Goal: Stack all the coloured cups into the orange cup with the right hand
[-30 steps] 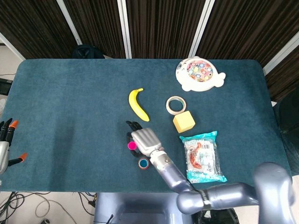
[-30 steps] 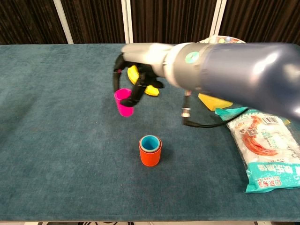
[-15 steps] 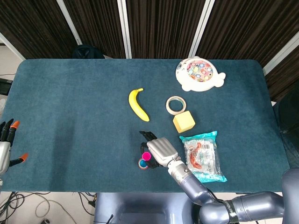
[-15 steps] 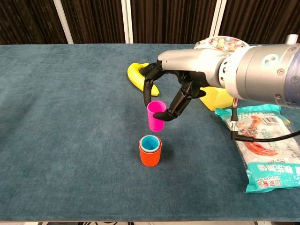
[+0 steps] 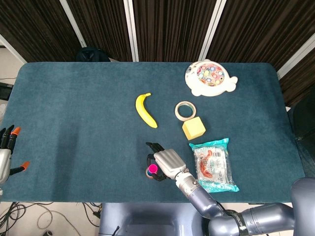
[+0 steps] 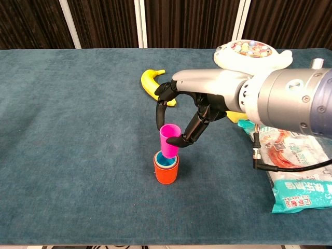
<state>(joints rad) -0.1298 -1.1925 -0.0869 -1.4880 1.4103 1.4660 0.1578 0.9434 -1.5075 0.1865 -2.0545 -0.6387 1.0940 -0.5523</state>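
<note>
Since the earlier frame, the right robot hand [image 6: 194, 111] has carried the pink cup [image 6: 169, 139] from beside the banana [image 6: 151, 82] across and down, so its base now is just above the blue cup [image 6: 164, 162] nested in the orange cup [image 6: 166, 172]. That robot hand pinches the pink cup's rim and wall between thumb and fingers [image 6: 185, 136]. The stack stands near the desk's [image 6: 67, 129] front edge, left of the snack packet [image 6: 288, 161]. At the head view's left edge the left robot hand [image 5: 6, 147] hangs off the desk with fingers spread, holding nothing.
</note>
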